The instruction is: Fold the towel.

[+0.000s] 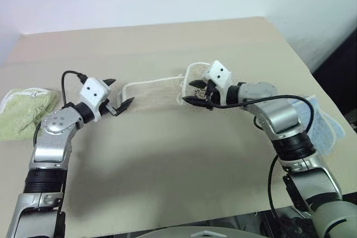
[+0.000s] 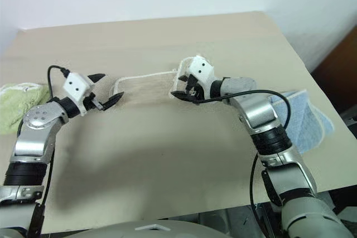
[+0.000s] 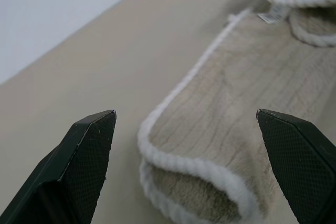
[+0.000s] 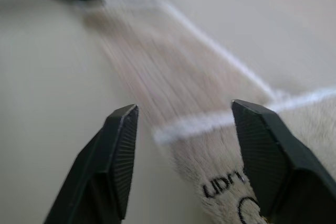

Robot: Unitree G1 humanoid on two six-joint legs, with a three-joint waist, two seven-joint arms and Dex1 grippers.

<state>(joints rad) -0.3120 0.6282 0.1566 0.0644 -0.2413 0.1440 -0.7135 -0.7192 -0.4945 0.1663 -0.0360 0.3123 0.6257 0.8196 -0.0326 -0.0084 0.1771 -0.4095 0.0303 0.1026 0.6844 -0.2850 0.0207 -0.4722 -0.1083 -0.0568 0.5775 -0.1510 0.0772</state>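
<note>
Towel (image 1: 153, 90), beige, partly folded on table (image 1: 184, 160); right gripper (image 1: 202, 96) fingers spread over the folded end, left gripper (image 1: 118, 94) spread at other end; lift right clear, leaving edges aligned

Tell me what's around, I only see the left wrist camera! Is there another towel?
Observer: Yes. A light green towel lies on the table, on the robot's left.
Operator: Any more?
Observer: A light blue towel sits on the robot's right, beside the right arm.
Operator: Where's the other gripper?
Observer: The right gripper is over the beige towel at its far end from you, fingers apart; the right wrist camera shows a dark printed mark between them.
</note>
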